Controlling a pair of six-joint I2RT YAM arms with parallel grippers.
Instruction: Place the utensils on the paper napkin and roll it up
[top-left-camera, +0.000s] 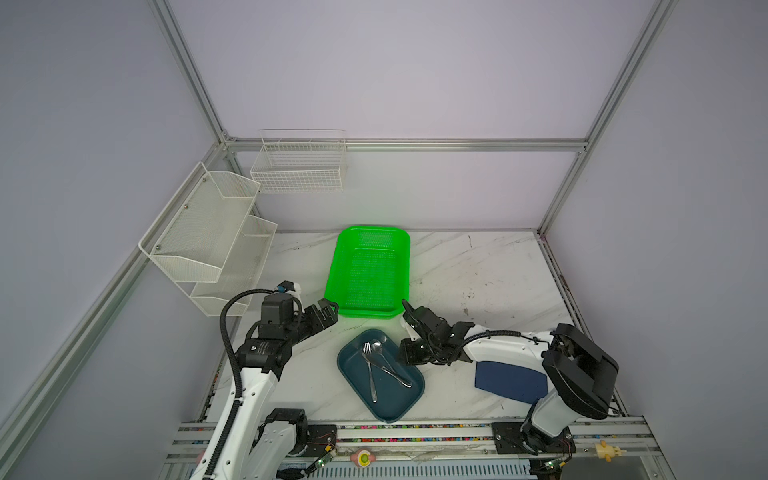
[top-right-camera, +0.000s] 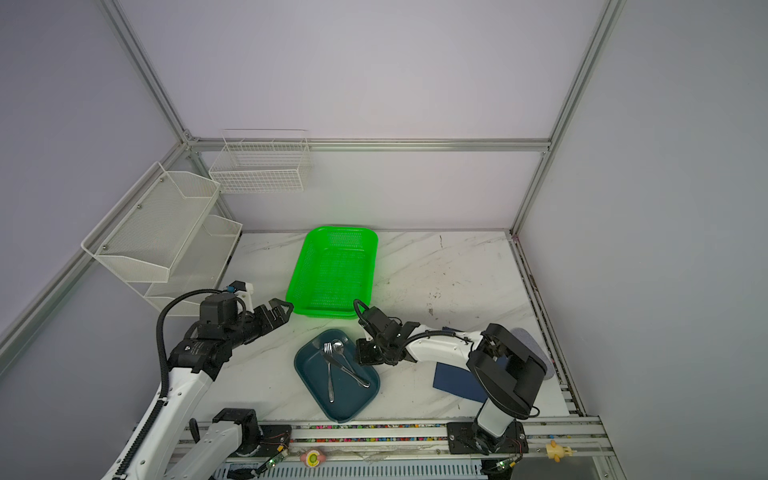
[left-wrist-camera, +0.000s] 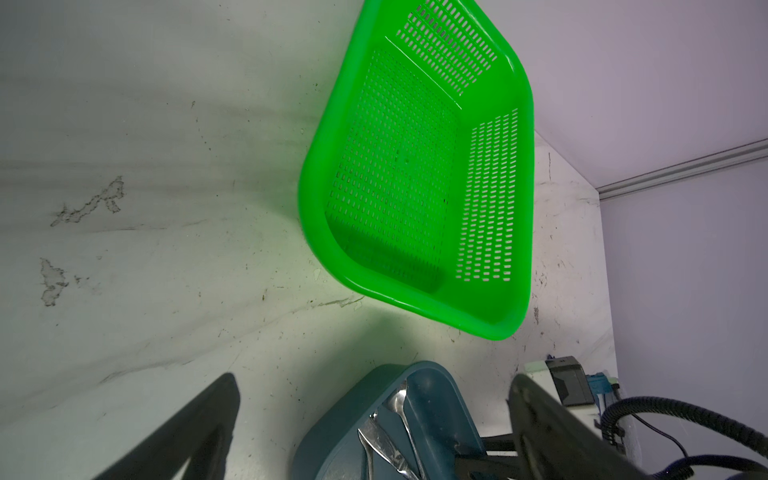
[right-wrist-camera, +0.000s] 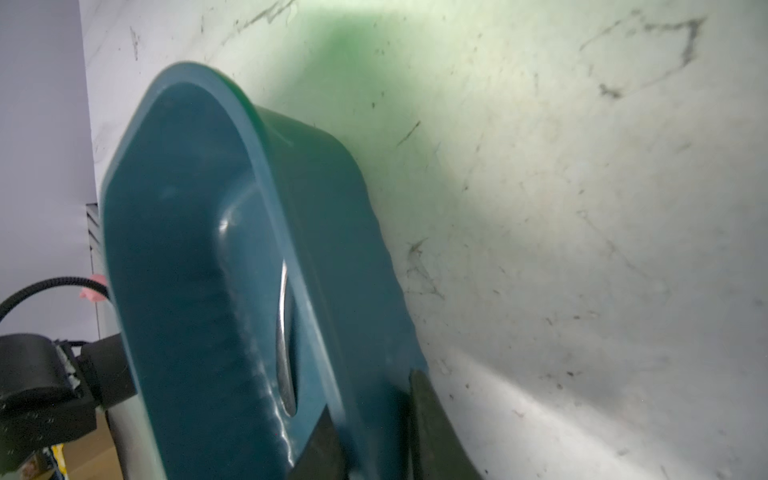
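A: Scene?
B: Scuffed marble desk, grey walls. Utensils in teal tray, heads far, handles near. Napkin right, on desk.
A: Claws?
B: Left claw spread; right claw pinching tray rim.

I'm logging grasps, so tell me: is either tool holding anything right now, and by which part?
The right tool clamps the teal tray by its side rim, one finger inside, one outside. The left tool is open, holding nothing.
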